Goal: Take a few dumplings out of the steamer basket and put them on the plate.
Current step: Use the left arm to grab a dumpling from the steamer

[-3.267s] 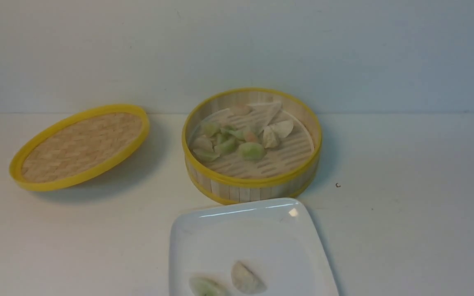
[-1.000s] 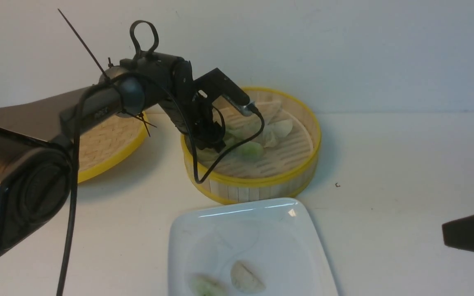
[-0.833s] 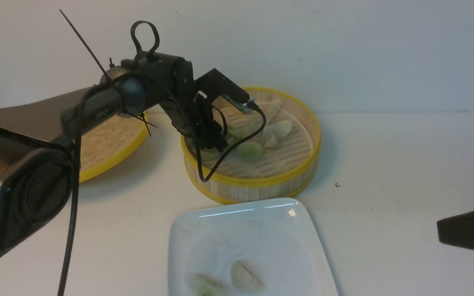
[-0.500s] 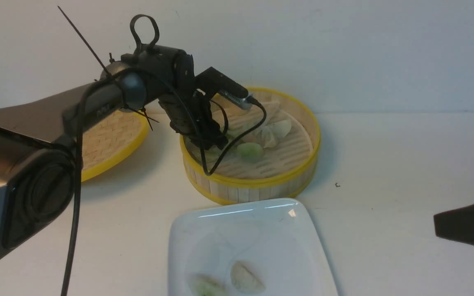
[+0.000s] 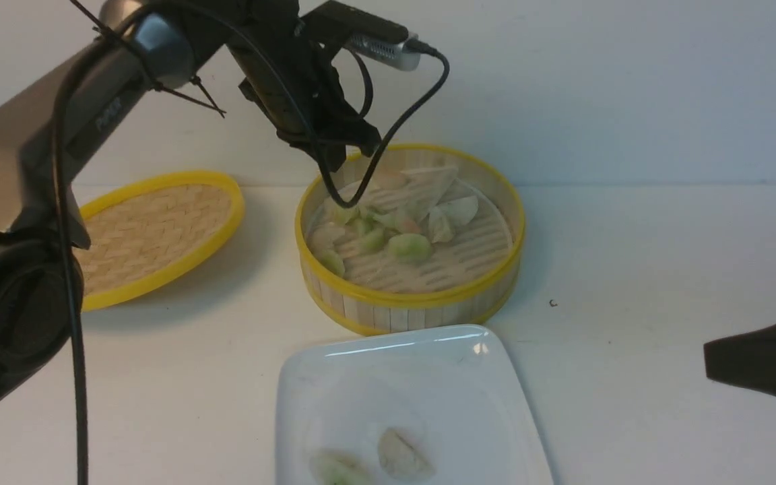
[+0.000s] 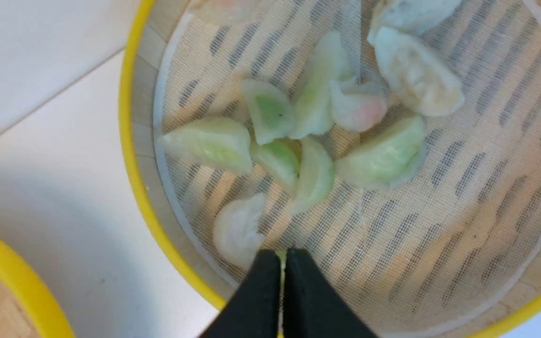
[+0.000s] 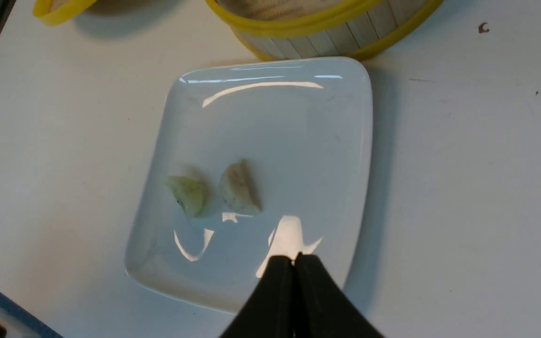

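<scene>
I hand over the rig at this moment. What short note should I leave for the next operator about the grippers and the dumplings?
Left gripper: shut, above the steamer basket; no dumpling seen between its fingers.
Right gripper: shut, empty, to the right of the plate.
Done: two dumplings lie on the plate, a green one and a whitish one.
Left: the other dumplings are in the basket; probably move a few more.
The lid lies left of the basket.

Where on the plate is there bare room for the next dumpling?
The plate is bare across its half bordering the steamer basket and along its edge on the robot's right. It is occupied only around the middle, left of centre, where the green dumpling and white dumpling lie close together.
</scene>
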Tool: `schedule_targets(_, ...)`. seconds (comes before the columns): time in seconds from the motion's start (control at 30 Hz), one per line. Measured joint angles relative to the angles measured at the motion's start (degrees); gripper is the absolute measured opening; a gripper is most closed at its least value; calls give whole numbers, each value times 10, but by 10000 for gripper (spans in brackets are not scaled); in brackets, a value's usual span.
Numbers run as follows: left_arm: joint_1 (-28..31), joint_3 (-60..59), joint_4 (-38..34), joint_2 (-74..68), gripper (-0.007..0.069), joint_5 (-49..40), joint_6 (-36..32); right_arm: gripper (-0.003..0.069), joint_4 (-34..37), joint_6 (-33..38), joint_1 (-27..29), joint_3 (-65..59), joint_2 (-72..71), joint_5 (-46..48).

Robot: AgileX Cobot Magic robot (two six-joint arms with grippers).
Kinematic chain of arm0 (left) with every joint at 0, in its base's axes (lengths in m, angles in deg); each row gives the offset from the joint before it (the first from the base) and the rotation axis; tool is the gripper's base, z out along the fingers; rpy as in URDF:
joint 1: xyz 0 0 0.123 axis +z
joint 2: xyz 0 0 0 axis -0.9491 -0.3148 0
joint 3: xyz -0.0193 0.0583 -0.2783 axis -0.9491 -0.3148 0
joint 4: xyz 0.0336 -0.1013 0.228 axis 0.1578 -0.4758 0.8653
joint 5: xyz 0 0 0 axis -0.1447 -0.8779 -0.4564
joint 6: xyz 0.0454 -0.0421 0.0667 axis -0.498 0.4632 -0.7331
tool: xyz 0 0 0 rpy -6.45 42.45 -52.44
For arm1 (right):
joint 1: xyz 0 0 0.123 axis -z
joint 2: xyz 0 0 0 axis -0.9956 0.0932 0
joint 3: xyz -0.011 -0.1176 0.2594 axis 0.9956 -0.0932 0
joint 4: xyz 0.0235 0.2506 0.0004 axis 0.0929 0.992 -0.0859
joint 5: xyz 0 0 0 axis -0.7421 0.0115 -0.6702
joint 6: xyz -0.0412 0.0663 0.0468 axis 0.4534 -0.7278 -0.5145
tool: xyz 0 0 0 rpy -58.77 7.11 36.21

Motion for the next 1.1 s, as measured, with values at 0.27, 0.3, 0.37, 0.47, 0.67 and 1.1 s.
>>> schedule_targets(0.27,0,0,1,-58,57,3,0,-15,0,1,0,0,0,-1)
schedule_targets(0.3,0,0,1,-67,90,6,0,-15,0,1,0,0,0,-1)
schedule_targets(0.37,0,0,7,-89,201,20,-1,-15,0,1,-1,0,0,-1)
schedule_targets(0.47,0,0,16,-103,300,36,-4,-15,0,1,-1,0,0,-1)
schedule_targets(0.67,0,0,27,-126,419,52,-24,-15,0,1,-1,0,0,-1)
schedule_targets(1.1,0,0,40,-134,258,62,-24,-15,0,1,-1,0,0,-3)
